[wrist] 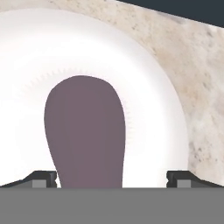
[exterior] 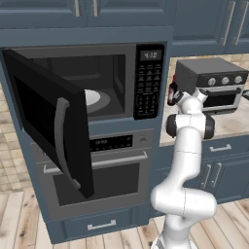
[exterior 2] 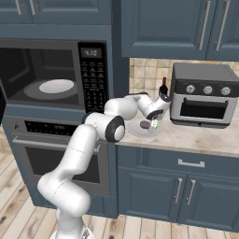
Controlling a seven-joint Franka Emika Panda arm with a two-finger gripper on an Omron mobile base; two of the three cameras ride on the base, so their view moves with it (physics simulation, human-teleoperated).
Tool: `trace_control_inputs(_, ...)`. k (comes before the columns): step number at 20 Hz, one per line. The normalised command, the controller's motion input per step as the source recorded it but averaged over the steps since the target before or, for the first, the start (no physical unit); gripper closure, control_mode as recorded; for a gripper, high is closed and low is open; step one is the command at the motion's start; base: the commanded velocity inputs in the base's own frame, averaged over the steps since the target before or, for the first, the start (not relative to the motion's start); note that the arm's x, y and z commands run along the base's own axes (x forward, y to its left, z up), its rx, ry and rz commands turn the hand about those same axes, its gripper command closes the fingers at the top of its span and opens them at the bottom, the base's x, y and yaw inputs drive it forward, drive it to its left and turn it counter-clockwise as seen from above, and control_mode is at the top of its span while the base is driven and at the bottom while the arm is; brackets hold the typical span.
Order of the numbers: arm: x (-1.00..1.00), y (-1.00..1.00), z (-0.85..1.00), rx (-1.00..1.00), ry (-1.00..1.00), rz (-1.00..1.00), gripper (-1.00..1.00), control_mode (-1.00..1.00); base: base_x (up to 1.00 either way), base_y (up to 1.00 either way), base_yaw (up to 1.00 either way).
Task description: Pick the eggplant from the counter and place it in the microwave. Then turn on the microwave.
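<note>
- Hand view: gripper (wrist: 112,177) wide open, fingertips (wrist: 41,178) either side of eggplant (wrist: 85,131), not gripping.
- Eggplant on white plate (wrist: 153,87), near counter (exterior 2: 196,135) left edge.
- Microwave (exterior: 97,82) door swung open.

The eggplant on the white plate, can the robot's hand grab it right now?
Probably yes. The hand is open and right above the eggplant, one fingertip on each side of it. Nothing lies between them on the plate, so it likely only needs to lower and close.
</note>
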Motion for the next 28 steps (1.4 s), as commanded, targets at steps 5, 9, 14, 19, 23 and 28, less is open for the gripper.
trace_control_inputs(5,0.04,0.0,-0.1,0.0,0.03,0.0,-1.0,-1.0,0.0,0.0,0.0)
trace_control_inputs(9,0.05,0.0,-0.09,0.0,0.03,0.0,-1.0,-1.0,0.0,0.0,0.0)
trace_control_inputs(14,0.06,0.0,-0.08,0.0,0.03,0.0,-1.0,-1.0,0.0,0.0,0.0)
trace_control_inputs(19,0.05,0.0,-0.11,0.0,0.01,0.0,1.0,-1.0,0.0,0.0,0.0)
trace_control_inputs(23,0.04,0.0,-0.16,0.0,0.02,0.0,1.0,-1.0,0.0,0.0,0.0)
trace_control_inputs(28,0.0,0.0,-0.1,0.0,0.02,0.01,1.0,-1.0,0.0,0.0,0.0)
